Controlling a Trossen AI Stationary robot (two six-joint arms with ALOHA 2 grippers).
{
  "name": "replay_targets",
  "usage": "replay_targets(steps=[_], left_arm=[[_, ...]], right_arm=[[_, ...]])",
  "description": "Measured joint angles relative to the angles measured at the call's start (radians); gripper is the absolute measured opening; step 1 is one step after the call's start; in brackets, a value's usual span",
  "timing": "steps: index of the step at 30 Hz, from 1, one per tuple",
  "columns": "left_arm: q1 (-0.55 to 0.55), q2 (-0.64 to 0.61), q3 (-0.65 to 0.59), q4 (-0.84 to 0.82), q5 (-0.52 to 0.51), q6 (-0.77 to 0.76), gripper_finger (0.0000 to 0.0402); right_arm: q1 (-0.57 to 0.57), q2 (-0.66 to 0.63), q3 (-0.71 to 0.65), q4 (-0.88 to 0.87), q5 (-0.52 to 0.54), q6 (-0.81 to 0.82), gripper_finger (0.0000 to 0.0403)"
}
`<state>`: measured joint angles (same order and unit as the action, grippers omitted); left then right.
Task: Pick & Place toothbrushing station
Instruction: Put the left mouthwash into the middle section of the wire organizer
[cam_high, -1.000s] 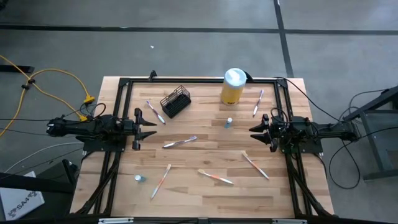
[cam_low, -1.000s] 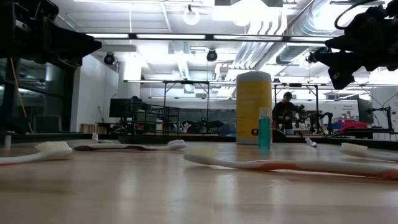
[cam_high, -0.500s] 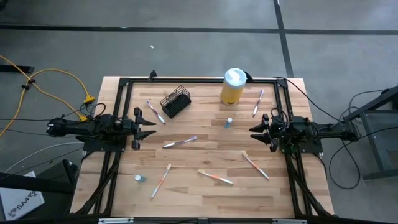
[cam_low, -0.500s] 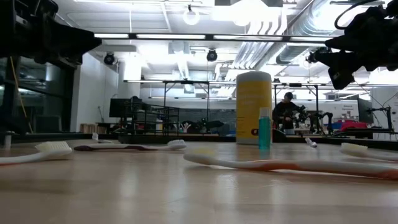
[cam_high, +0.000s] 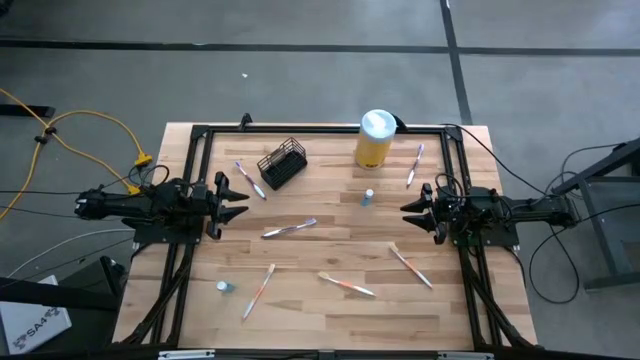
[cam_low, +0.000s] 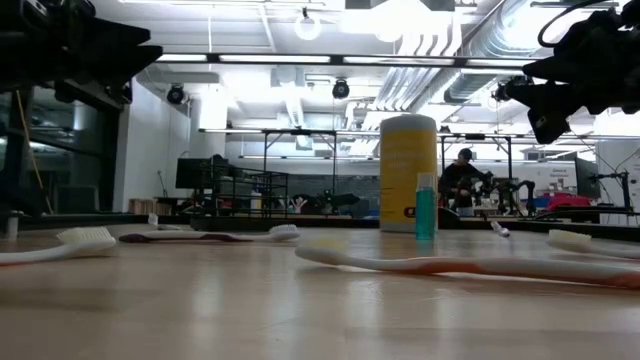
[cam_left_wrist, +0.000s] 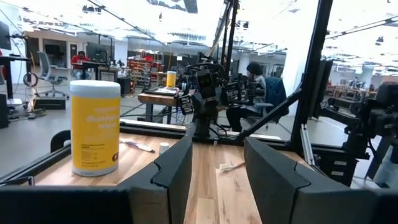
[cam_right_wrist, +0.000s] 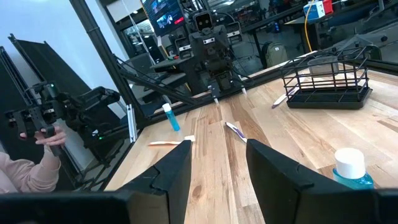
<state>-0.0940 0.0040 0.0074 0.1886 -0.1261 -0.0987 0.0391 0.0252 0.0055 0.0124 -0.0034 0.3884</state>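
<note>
- Big open workshop behind all this, bright ceiling lights, racks and benches, with a light wooden table (cam_high: 330, 250) in a black frame as the work surface. I'll place everything off the yellow canister (cam_high: 373, 140) since it's the tallest thing on there.
- Toothbrushing station (cam_high: 282, 163) is the small black wire-mesh holder, well off to the left-arm side of the canister, on about the same far strip of the table. In the high view it looks to be standing upright rather than tipped over, though I wouldn't swear to it.
- Handling guess: light, stiff wire, nothing fragile. The thin mesh could skid on the wood or twist in the jaws, so I'd pinch one wall just below the open rim, one finger inside and one outside, not squeeze the whole box.
- Left gripper (cam_high: 236, 197) hovers well away from the canister on the station's side, nearer the front edge. Jaws stand apart, nothing between them, touching nothing.
- Right gripper (cam_high: 410, 209) sits on the canister's other side, a bit forward of it. Also parted and empty.
- Loose toothbrushes are scattered forward of the canister, e.g. a grey one (cam_high: 289, 228), plus a small teal bottle (cam_high: 368, 196) just in front of it.
</note>
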Motion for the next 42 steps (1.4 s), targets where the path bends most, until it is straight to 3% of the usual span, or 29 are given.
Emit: replay_targets(steps=[15, 19, 26, 35, 42], left_arm=[[-0.001, 0.030, 0.063, -0.075, -0.010, -0.127, 0.0141], [-0.001, 0.122, 0.116, -0.089, -0.010, -0.148, 0.0141], [-0.019, 0.402, 0.257, -0.094, -0.011, -0.185, 0.0141], [-0.223, 0.694, 0.539, -0.328, -0.029, -0.213, 0.0141], [-0.418, 0.735, 0.714, -0.658, -0.254, -0.446, 0.0112]], right_arm=[[0.000, 0.000, 0.000, 0.000, 0.000, 0.000, 0.0145], [0.000, 0.000, 0.000, 0.000, 0.000, 0.000, 0.0145], [0.000, 0.000, 0.000, 0.000, 0.000, 0.000, 0.0145], [0.000, 0.000, 0.000, 0.000, 0.000, 0.000, 0.0145], [0.000, 0.000, 0.000, 0.000, 0.000, 0.000, 0.0145]])
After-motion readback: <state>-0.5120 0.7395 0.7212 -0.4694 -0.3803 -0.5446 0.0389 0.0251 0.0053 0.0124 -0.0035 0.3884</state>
